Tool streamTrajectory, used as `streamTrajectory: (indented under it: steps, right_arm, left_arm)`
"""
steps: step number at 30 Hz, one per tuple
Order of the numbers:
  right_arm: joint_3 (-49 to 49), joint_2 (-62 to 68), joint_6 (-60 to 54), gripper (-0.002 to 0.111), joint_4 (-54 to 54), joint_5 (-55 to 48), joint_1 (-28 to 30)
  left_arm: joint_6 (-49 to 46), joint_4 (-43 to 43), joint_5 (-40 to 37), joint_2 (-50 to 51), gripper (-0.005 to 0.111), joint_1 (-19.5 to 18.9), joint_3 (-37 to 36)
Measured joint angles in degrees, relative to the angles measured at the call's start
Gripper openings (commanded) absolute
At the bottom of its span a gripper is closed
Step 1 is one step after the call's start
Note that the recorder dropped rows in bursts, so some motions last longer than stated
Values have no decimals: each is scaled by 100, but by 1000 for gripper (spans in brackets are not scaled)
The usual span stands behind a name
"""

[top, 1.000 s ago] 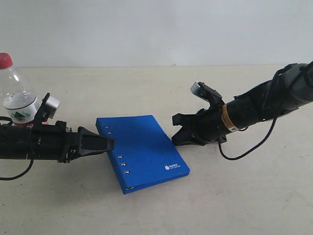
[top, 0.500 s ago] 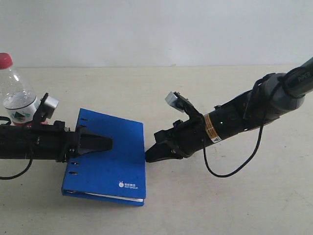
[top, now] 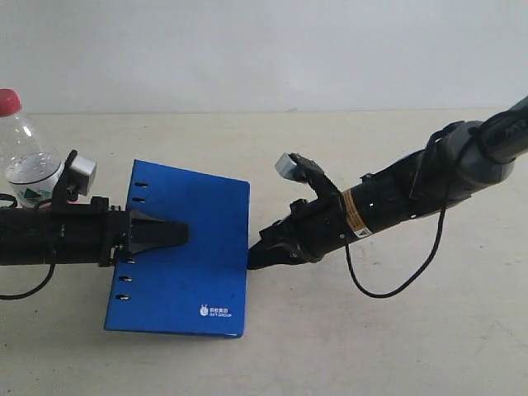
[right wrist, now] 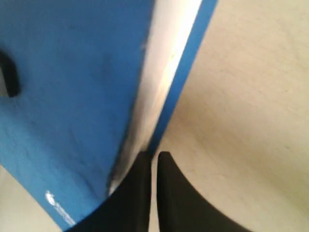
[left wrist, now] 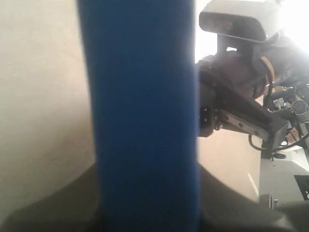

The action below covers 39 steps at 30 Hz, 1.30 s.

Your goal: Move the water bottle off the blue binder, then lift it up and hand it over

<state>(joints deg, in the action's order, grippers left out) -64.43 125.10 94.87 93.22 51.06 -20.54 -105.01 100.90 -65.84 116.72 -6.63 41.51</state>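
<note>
The blue binder (top: 198, 272) is tilted up from the table, its rivet edge to the left. My left gripper (top: 183, 233) reaches over that edge. In the left wrist view the binder (left wrist: 140, 121) fills the gap between both dark fingers (left wrist: 72, 193), and the gripper is closing on it. My right gripper (top: 252, 261) is shut, and its tips touch the binder's right edge; the right wrist view shows the gripper (right wrist: 154, 154) against the binder's page edge (right wrist: 159, 77). The water bottle (top: 29, 157) stands at the far left behind the left arm, off the binder, with its base hidden.
A black cable (top: 396, 285) loops down from the right arm onto the table. The right arm (left wrist: 236, 96) shows beyond the binder in the left wrist view. A pale wall closes off the table's far edge (top: 264, 112).
The right gripper has moved left and low, pushing the binder. The binder slid left and turned until its rivet edge sat under the left gripper. The bottle has not moved.
</note>
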Motion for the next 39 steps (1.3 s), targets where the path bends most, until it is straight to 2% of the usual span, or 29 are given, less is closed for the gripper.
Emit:
streamTrajectory:
  steps: [6,8,10,13,15,19,23,28,32,39]
  right_arm:
    - [21,-439,24,0,615,-1791,-51]
    - [16,-1010,44,0,655,-2839,-51]
    - [16,-1422,16,0,665,-3125,-51]
    - [16,-1847,1,0,665,-3197,-51]
    - [16,-2126,1,0,665,-3225,-51]
    - [16,-2597,1,0,665,-3419,-51]
    - [24,-2889,59,0,665,-3342,-51]
    - [37,-3150,70,0,665,-3114,-51]
    - [44,-3337,83,0,665,-3012,-51]
    - [44,-3674,112,0,676,-2807,-51]
  left_arm:
    - [-131,-42,-233,0,5,0,-14]
    - [-456,-42,-233,-242,5,0,-235]
    - [-717,-95,-187,-605,5,0,-473]
    - [-925,-140,178,-1295,5,10,-793]
    - [-962,-140,728,-2071,5,11,-1035]
    - [-958,-186,2385,-4513,5,11,-1697]
    - [-328,-208,3710,-7010,5,11,-2095]
    - [480,-208,4019,-8882,5,11,-2495]
    - [714,-198,4019,-9458,5,25,-2868]
    - [743,-256,4255,-9189,5,25,-3037]
